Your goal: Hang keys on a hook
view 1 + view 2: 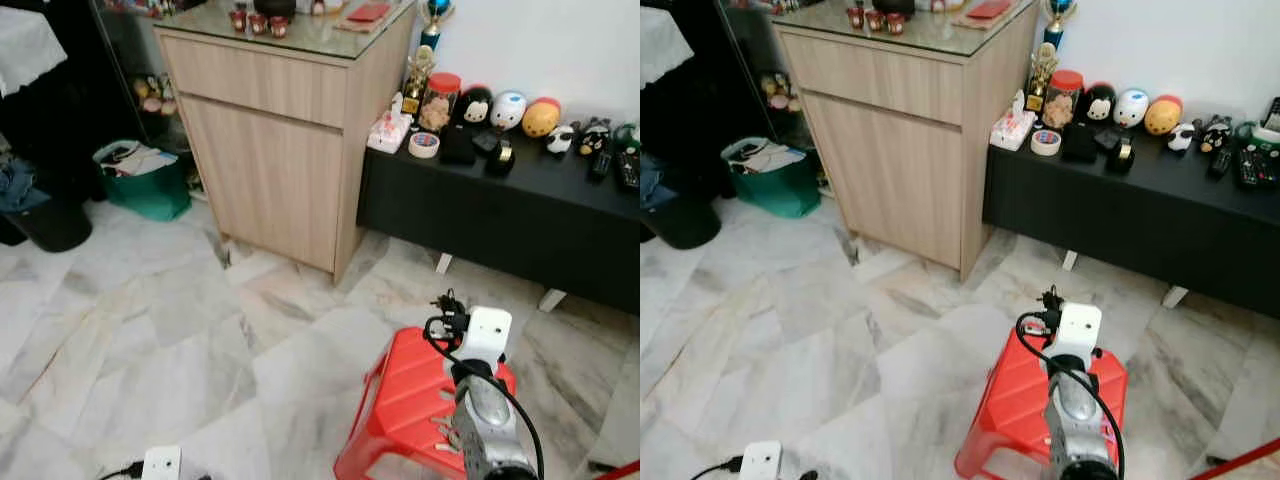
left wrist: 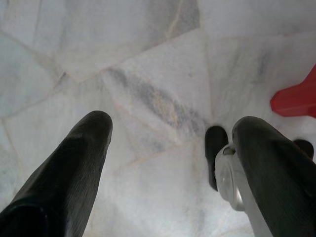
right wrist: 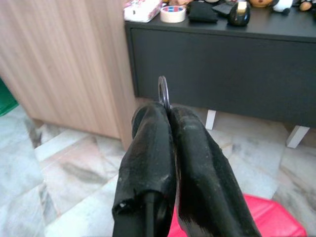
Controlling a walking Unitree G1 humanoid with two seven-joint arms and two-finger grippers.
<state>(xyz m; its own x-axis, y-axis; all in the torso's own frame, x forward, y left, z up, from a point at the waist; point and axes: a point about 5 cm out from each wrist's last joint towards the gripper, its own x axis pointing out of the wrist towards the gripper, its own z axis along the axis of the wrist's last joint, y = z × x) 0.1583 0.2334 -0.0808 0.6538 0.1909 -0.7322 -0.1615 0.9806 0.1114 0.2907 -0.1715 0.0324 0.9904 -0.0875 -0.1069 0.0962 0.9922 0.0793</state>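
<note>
**Op:** Jaws first. Right gripper (image 3: 165, 116): fingers pressed together, clamped on a key ring (image 3: 163, 91). The ring pokes out past the tips, standing edge-on between the pads. Left gripper (image 2: 173, 133): fingers wide apart, nothing between them, pointed down at the marble floor (image 2: 148, 59).

**Obs:** The keys themselves?

**Op:** I see the ring only. Any keys on it are hidden behind the fingers, so I can't tell how they hang.

**Obs:** And the hook?

**Op:** I can't find one. Head view: wood cabinet (image 1: 270, 150) upper centre, black bench (image 1: 500, 210) upper right with a tape roll (image 1: 424, 144), jar (image 1: 441, 100) and toy figures along it. Red stool (image 1: 400, 400) at lower right, under the right arm (image 1: 485, 400).

**Obs:** So which way does the move go?

**Op:** My guess is forward and up. The ring's plane runs along the fingers, pointing toward the cabinet's corner. The right arm is the one to reach; the left is idle. The ring's opening needs to face a hook, and I need to find that first.
</note>
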